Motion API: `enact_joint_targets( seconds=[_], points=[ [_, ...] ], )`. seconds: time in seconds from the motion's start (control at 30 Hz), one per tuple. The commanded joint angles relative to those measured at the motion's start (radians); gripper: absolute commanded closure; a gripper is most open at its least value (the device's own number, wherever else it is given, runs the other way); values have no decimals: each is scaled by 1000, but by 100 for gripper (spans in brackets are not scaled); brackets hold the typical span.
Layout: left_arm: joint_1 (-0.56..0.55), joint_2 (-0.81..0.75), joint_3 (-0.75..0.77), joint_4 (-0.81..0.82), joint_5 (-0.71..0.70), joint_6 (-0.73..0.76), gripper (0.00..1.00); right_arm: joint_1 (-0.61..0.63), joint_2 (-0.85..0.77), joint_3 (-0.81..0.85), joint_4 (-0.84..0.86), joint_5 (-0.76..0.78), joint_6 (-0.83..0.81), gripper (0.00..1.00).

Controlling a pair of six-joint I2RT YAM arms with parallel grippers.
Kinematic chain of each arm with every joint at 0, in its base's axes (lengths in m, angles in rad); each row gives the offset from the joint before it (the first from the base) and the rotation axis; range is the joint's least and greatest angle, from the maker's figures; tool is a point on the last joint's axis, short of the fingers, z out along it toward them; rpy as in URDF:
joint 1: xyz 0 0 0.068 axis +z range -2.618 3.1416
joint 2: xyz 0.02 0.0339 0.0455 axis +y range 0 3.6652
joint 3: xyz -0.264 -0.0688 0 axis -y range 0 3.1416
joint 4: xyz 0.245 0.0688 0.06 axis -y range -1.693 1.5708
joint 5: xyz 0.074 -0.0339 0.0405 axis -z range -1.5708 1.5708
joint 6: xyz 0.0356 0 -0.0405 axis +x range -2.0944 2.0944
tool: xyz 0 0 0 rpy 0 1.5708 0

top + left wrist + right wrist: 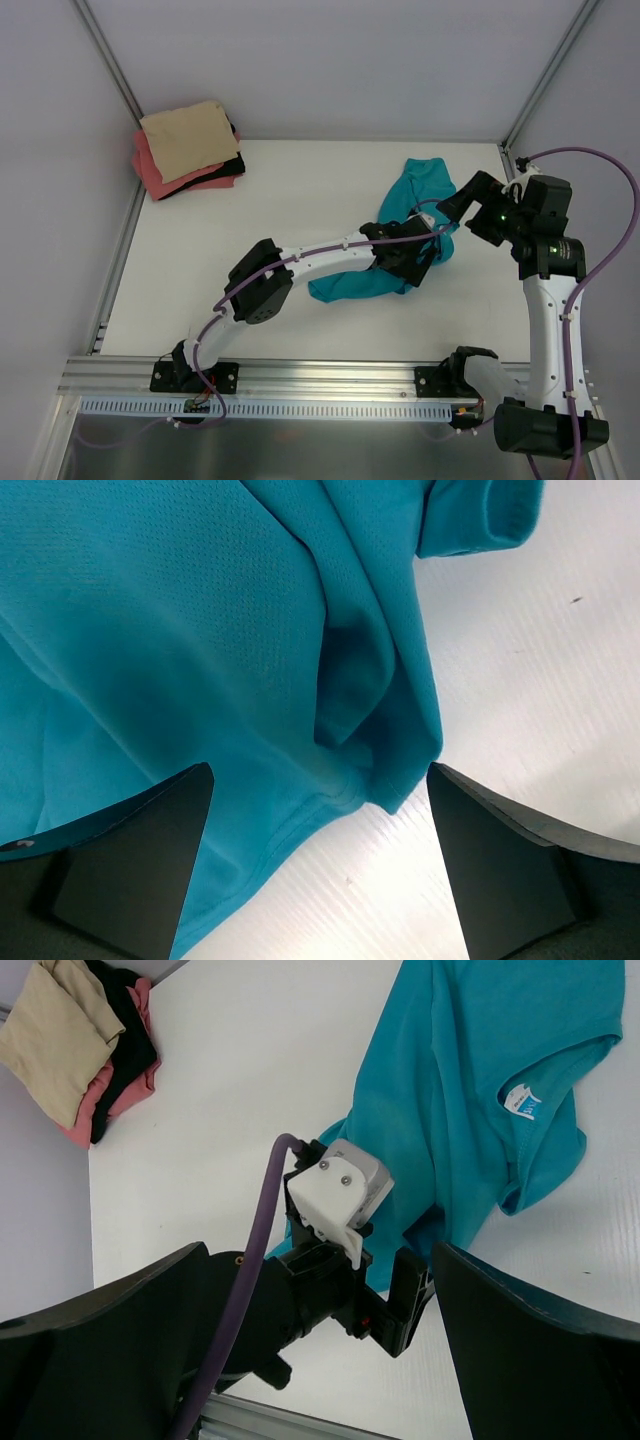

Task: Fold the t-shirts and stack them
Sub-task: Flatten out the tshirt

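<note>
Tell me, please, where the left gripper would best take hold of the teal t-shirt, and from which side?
Probably the bunched hem corner of the teal t-shirt, where the folds meet at the cloth's edge against the bare table. Come from above, at a slant: the shirt lies on the table, and the open left gripper straddles that corner.

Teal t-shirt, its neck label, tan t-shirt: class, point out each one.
Teal t-shirt (pixel 425 188): top external view, far bunched end.
Neck label (pixel 522 1101): right wrist view, middle of tag.
Tan t-shirt (pixel 188 138): top external view, middle of top face.
</note>
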Motion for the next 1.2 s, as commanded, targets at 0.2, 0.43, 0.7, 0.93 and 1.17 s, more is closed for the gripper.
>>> enact_joint_targets(
  seconds=[0.2,0.43,0.7,0.93,1.17],
  points=[
    [18,56,39,14,-60,-26,100,18,-2,33,-42,-14,-21,1],
    [44,-112,29,-19,-176,64,100,23,-11,-14,-19,-16,-13,0],
    [275,-408,-52,-45,-328,239,100,23,12,-57,53,-42,20,0],
    [504,-453,-147,27,-457,418,1,30,31,-71,67,-51,17,0],
    [549,-499,-258,17,-257,262,1,35,43,-60,52,-36,-9,1]
  ],
)
